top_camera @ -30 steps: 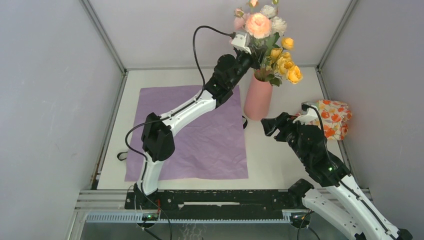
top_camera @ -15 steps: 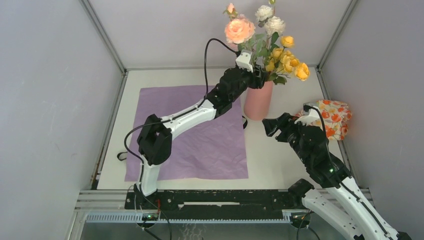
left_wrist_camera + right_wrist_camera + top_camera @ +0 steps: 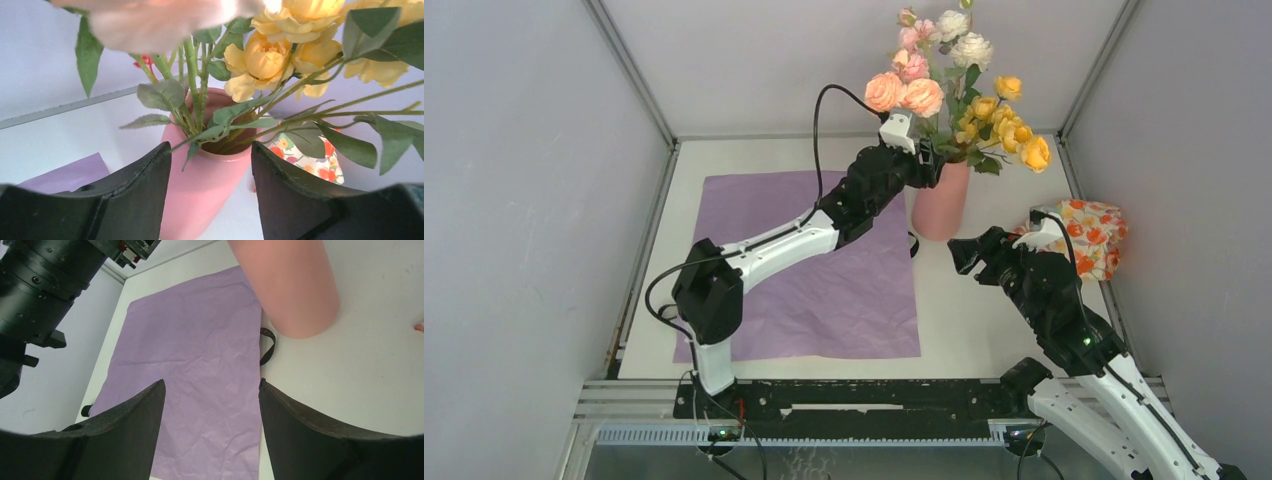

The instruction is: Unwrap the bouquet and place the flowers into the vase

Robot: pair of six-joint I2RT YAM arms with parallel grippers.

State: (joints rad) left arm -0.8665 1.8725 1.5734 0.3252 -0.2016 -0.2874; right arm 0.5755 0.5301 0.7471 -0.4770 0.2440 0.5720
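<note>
Looks like the placing step is basically done. The flowers [image 3: 954, 90] stand in the vase [image 3: 940, 205], stems down its mouth, near the table's [image 3: 984, 320] far edge, just off the far right corner of the purple paper [image 3: 804, 270]. Left gripper [image 3: 211, 147] sits right by the vase rim, jaws fairly wide, gripping nothing as far as I can see, with leaves close by. Next I'd guess it backs off gently so it doesn't snag a leaf or tip the vase. Right gripper [image 3: 210, 385] hovers high, wide, empty.
</note>
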